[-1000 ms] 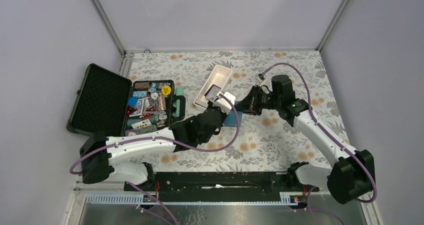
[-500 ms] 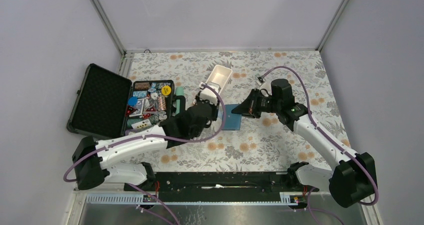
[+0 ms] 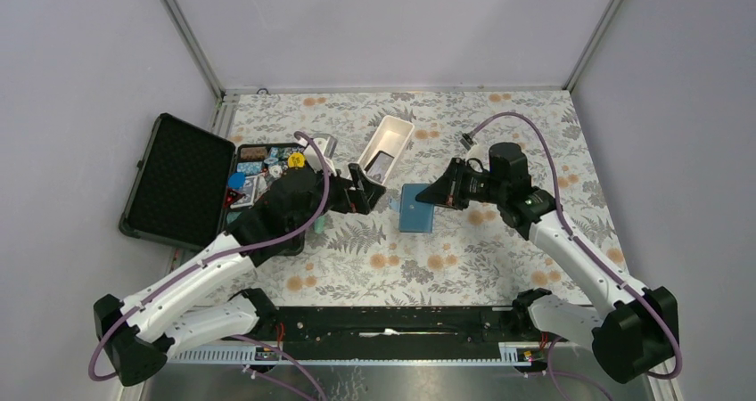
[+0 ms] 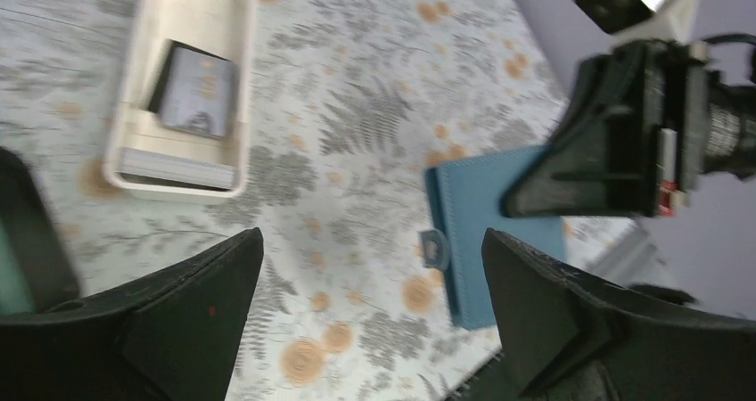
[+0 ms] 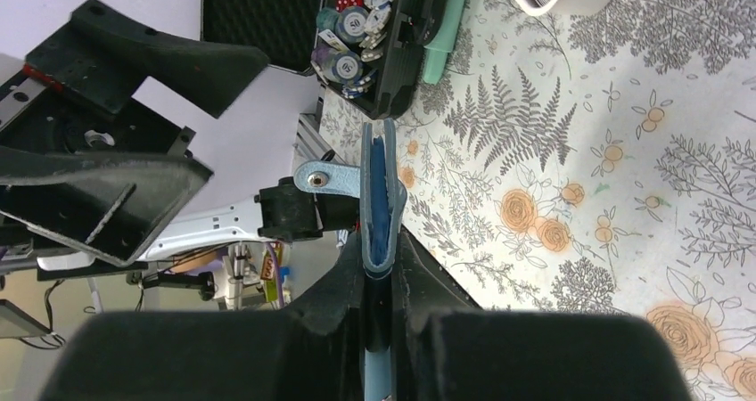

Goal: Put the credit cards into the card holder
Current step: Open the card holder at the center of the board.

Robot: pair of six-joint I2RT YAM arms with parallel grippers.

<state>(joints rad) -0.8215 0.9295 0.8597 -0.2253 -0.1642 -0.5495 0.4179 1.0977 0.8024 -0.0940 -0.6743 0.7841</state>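
card holder [image 3: 416, 209], long axis near-far, tab [image 4: 434, 248] leftward

left arm [image 3: 223, 258]: drawn back leftward off the card holder [image 3: 416, 208]; elbow now lower and further left.
left gripper [image 4: 372, 239]: fingers [image 4: 196, 303], closed a second ago, now spread wide; sits between black case [image 3: 178, 178] and card holder, by the near end of the white tray [image 3: 390, 132].
card holder: half covered before, now in full view.

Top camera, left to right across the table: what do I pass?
Going right: black case → left tool → card holder → right arm. The tray is left out: it overlaps the left tool.
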